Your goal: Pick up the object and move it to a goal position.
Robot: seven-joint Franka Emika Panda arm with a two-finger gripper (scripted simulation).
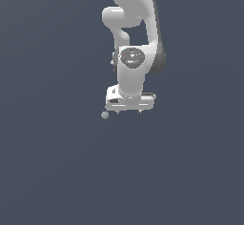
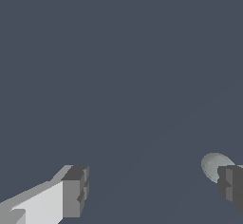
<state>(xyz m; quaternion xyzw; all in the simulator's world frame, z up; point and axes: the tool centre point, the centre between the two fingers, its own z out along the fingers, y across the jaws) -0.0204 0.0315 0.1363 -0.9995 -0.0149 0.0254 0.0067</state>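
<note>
The arm (image 1: 136,33) hangs down from the top of the exterior view, its white links stacked over a round grey wrist joint (image 1: 132,57); below that sits the flat white hand, and the gripper (image 1: 128,111) points downward with only two short dark finger stubs showing under the hand's lower edge.

The sphere (image 1: 105,115) lies just beside the gripper, on the exterior view's left of it and a little lower than the fingertips; it is small, pale grey-blue and unmarked, far smaller than the hand; it stands clear of both fingers in this view, with dark ground (image 1: 57,162) showing all round it.

In the wrist view the gripper (image 2: 154,190) is spread wide; one finger (image 2: 71,194) shows as a white bar ending in a grey pad, the other finger (image 2: 231,185) shows only as a grey block at the frame's edge; a broad stretch of bare ground (image 2: 118,76) lies between them; nothing is held between the pads.

The sphere (image 2: 214,165) appears here right against the second finger, partly covered by it; whether it touches that finger or merely sits behind it cannot be told; it is off to one side of the gap, close to that pad and well apart from the other.

The ground is a flat slate blue with no marks in either view.
</note>
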